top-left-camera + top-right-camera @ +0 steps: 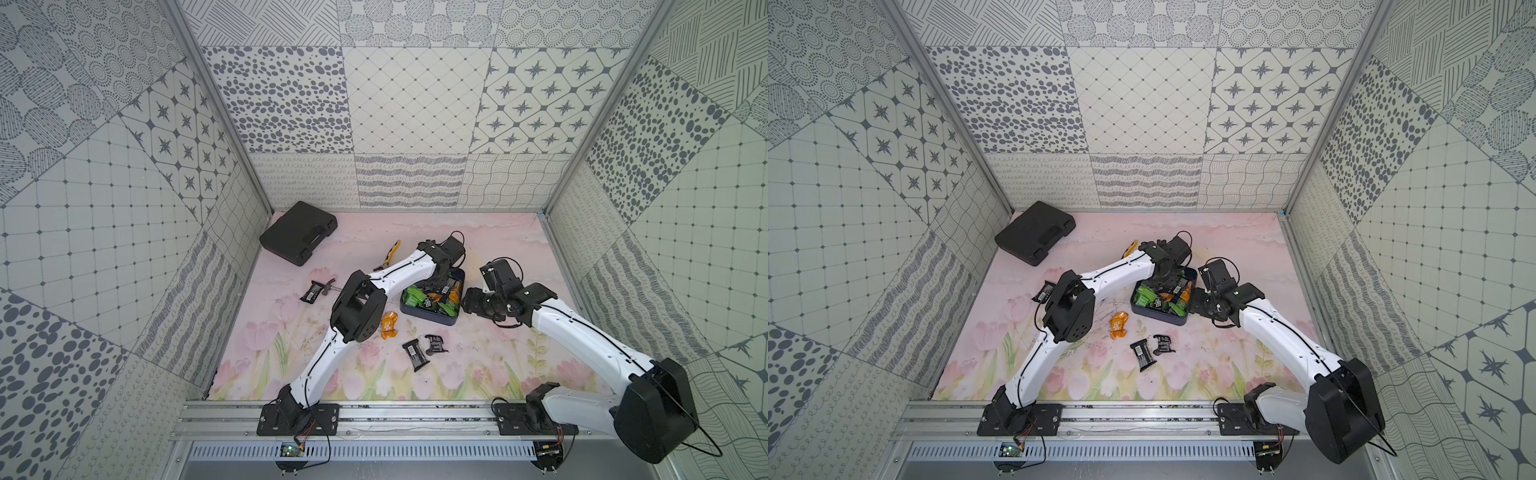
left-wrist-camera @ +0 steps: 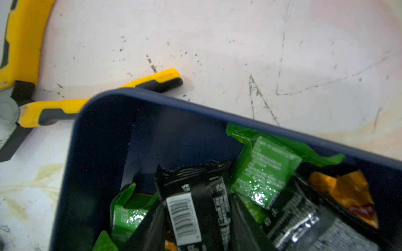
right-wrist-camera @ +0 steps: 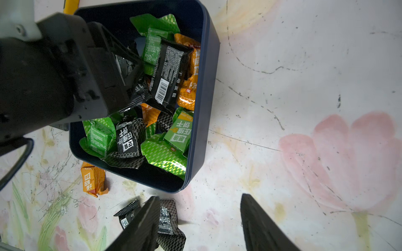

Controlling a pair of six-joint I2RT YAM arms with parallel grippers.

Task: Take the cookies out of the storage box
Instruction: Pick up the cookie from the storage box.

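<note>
The navy storage box [image 1: 432,321] [image 1: 1158,321] sits mid-mat, heaped with several green, orange and black cookies [image 3: 165,139]. My left gripper [image 1: 442,282] [image 2: 198,202] reaches down into the box's far side. Its fingers are on both sides of a black barcoded cookie packet [image 2: 191,195], still closing and not yet shut on it. My right gripper [image 1: 466,300] [image 3: 200,196] hovers open just right of the box, low over the mat, with nothing between its fingers. Outside the box lie an orange packet [image 1: 389,326] and two black packets [image 1: 415,353].
Yellow-and-black pliers [image 1: 390,254] [image 2: 24,43] lie just behind the box. Another black packet [image 1: 312,291] rests at the left beside a small grey tool [image 1: 329,286]. A closed black case [image 1: 297,237] stands in the back left corner. Patterned walls ring the mat.
</note>
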